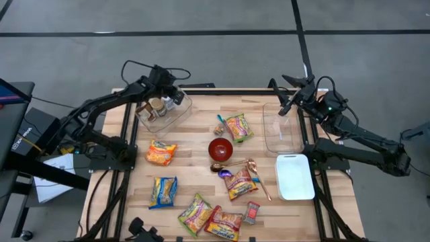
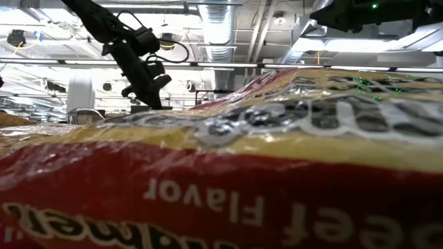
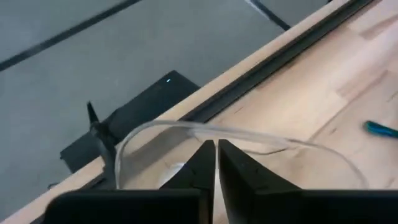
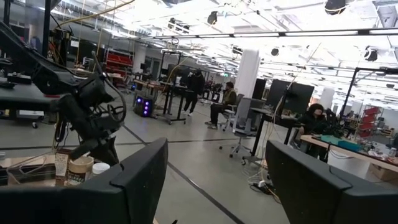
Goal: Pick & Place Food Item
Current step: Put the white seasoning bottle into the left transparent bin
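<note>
Wooden slats form the table (image 1: 201, 175), set on a grey floor, with food packets scattered across its middle and near part around a red bowl (image 1: 220, 148). Left gripper (image 1: 169, 94) hangs over the left bin (image 1: 176, 115), which already holds cups; its fingers (image 3: 235, 180) are pressed together with nothing between them. Right gripper (image 1: 290, 101) waits above the empty right bin (image 1: 282, 134), jaws wide and empty. An orange packet (image 1: 161, 152) lies just beside the left bin, a likely next pick. Such packets are probably light, crinkly and slippery, with brittle contents; a gentle pinch across a short sealed edge should serve. Open slats surround this packet, but the thin clear bin rim stands near and could be clipped on approach.
</note>
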Robot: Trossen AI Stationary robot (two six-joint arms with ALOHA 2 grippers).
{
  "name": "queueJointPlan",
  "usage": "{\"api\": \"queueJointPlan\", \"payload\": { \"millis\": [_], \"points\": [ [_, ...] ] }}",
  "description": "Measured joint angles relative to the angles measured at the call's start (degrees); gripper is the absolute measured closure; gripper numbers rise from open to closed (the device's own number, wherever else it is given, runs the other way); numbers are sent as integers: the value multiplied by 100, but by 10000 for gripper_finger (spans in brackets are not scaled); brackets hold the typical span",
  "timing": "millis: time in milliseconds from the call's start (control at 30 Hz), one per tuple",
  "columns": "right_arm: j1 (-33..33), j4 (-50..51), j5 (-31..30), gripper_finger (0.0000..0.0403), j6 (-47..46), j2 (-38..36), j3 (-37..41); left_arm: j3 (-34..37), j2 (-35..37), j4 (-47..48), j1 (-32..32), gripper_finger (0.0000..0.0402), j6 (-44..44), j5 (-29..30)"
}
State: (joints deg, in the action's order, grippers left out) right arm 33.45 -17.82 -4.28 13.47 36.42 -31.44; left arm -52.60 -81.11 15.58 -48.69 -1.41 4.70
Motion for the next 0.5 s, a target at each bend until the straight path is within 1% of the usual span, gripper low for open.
{"api": "queueJointPlan", "payload": {
  "millis": [100,367,500],
  "points": [
    [0,2,1,138,0,0,0,0,-98,260,-46,399,-1,35],
    [0,0,18,138,0,0,0,0,-146,488,-85,401,-39,145],
    [0,-12,23,138,0,0,0,0,-146,752,-83,401,-52,339]
  ]
}}
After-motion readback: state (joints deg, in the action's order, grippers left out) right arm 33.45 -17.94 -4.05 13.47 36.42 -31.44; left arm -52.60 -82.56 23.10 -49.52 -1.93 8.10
